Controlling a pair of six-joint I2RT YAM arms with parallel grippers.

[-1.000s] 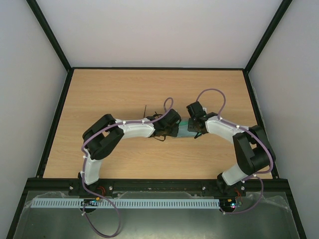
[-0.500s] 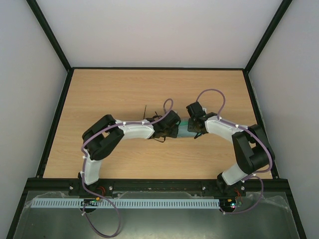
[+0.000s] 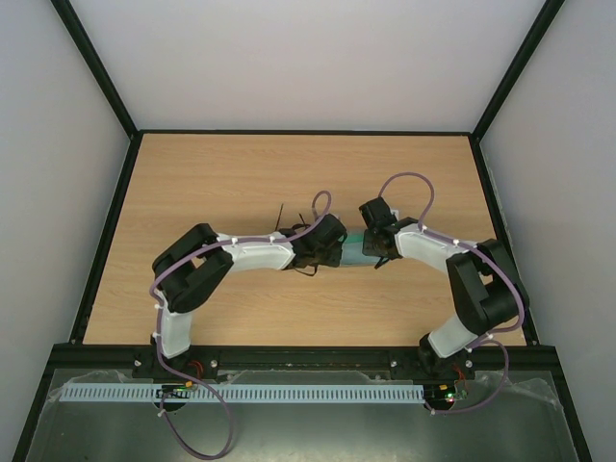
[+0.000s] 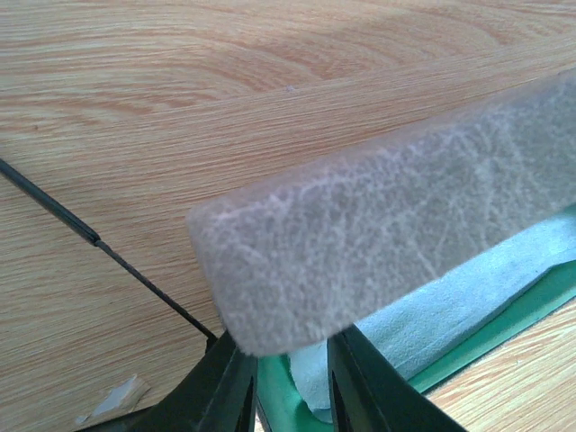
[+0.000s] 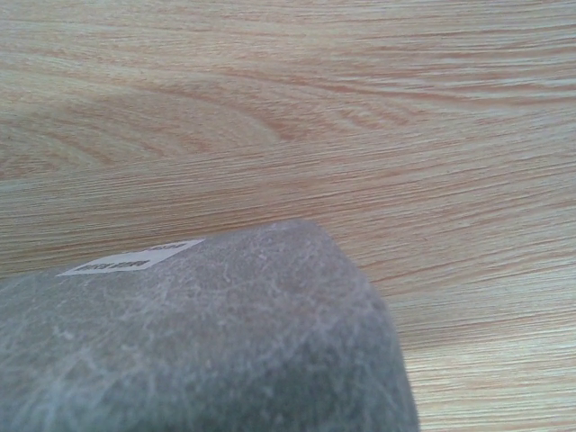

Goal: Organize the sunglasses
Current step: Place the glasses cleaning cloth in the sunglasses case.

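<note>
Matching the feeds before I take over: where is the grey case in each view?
Top external: the case is at mid-table, mostly covered, with only a greenish sliver showing.
Left wrist: the case crosses the centre toward the right, its grey flap raised over green lining and a pale cloth.
Right wrist: the case fills the bottom left and carries a white label.
Shared landmark: the wood-grain table.

A small white rectangular sticker (image 5: 131,256) is sitting on the near left part of the grey oblong textured case (image 5: 234,351) in the right wrist view. Its dark print is showing too blurred to read. Nothing else is carrying legible writing.
</note>
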